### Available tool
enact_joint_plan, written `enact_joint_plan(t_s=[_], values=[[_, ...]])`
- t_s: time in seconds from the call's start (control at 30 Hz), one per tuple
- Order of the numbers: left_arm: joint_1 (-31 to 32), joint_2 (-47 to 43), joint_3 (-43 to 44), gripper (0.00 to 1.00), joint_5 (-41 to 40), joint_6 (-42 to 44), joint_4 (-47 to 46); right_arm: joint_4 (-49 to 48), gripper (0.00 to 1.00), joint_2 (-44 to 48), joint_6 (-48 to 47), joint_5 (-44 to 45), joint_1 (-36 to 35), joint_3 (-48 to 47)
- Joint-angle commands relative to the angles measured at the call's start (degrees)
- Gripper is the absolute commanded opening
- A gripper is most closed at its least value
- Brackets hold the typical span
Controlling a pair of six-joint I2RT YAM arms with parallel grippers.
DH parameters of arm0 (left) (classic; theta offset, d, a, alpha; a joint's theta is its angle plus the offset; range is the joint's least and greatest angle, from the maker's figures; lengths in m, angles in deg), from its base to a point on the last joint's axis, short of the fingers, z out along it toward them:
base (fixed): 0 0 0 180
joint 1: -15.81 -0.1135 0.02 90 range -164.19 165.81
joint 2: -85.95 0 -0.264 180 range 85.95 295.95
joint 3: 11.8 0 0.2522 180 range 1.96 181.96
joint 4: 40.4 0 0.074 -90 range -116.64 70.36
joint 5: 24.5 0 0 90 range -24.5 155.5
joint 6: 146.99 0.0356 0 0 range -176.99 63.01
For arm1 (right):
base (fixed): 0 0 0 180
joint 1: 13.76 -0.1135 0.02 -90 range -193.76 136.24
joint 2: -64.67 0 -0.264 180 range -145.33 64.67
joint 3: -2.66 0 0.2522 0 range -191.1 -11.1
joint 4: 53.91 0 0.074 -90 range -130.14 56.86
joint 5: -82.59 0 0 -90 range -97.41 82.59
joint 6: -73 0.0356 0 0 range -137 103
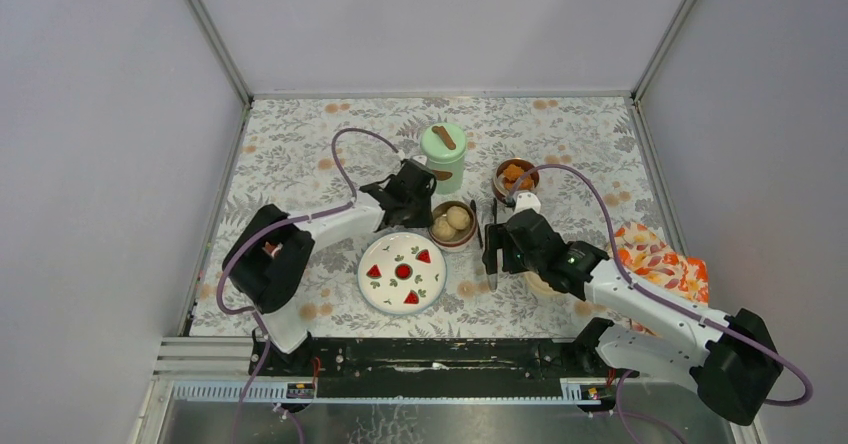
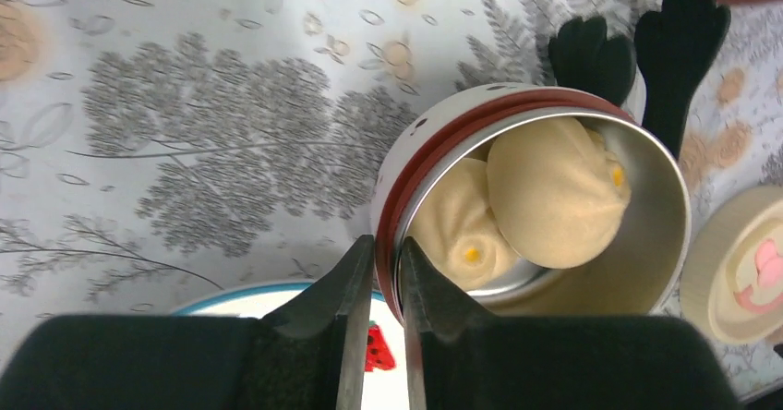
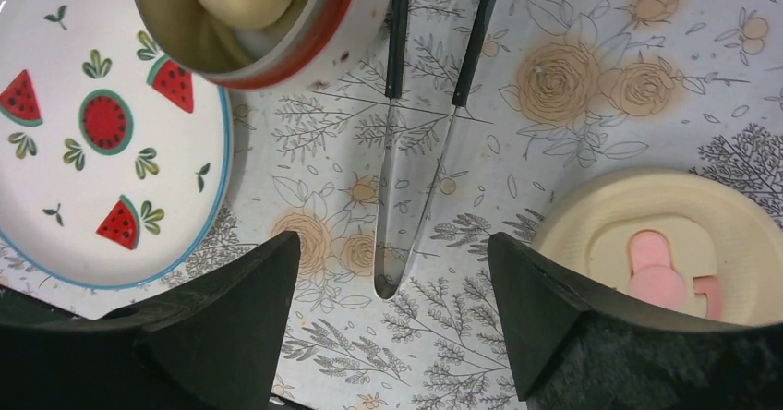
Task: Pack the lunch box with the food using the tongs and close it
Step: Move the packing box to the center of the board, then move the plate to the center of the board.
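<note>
A steel bowl (image 1: 452,223) with a red band holds pale round balls (image 2: 554,188). My left gripper (image 2: 386,262) is shut on its left rim, one finger inside the wall and one outside. The tongs (image 3: 406,179) lie flat on the table right of that bowl (image 3: 268,22), dark tips (image 2: 637,50) pointing away. My right gripper (image 3: 392,253) hangs open over their handle end, touching nothing. The mint-green jar (image 1: 443,154) stands behind with its lid on. A second bowl (image 1: 515,177) holds orange chunks.
The white plate (image 1: 402,272) with watermelon pictures lies left of the tongs, bare of food. A cream lid (image 3: 665,244) rests right of the tongs, close to my right finger. An orange patterned cloth (image 1: 660,264) lies at the table's right edge.
</note>
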Motion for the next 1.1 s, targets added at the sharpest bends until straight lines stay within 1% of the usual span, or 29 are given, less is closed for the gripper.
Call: enact_joint_plan(t_s=[0.0, 0.1, 0.23, 0.37, 0.5, 0.63, 0.73, 0.9, 1.07], values=[[3.7, 0.2, 2.3, 0.23, -2.0, 0.7, 2.8, 2.5, 0.82, 0.9, 2.5, 4.0, -0.2, -0.4], [5.3, 0.7, 2.4, 0.28, -2.3, 0.8, 3.1, 2.6, 0.82, 2.0, 2.7, 4.2, -0.2, 0.1], [5.5, -1.0, 1.3, 0.39, -2.5, 0.3, 3.3, 2.9, 0.82, 3.2, 2.2, 4.4, -0.2, -0.1], [5.6, -6.6, -0.1, 0.53, -3.8, 0.1, 4.6, 4.5, 0.82, 3.7, 1.4, 5.5, -0.3, -1.0], [7.7, -12.8, -2.8, 0.62, -5.2, -0.2, 6.5, 5.0, 0.84, 5.1, 1.4, 7.5, -0.2, -1.1], [13.7, -18.6, -7.2, 0.68, -4.9, -2.2, 6.5, 5.1, 0.86, 6.6, 1.7, 9.4, -0.2, -0.9], [19.9, -20.1, -10.6, 0.73, -3.4, -4.2, 5.4, 5.9, 0.9, 6.8, 2.3, 11.7, -0.2, -1.0], [27.8, -19.1, -14.1, 0.75, -2.1, -7.2, 1.3, 8.1, 0.94, 6.6, 5.0, 16.6, -0.3, -1.2], [31.9, -14.2, -14.1, 0.75, 0.5, -8.0, -3.1, 9.5, 0.97, 7.1, 6.9, 20.0, -0.2, -1.3]])
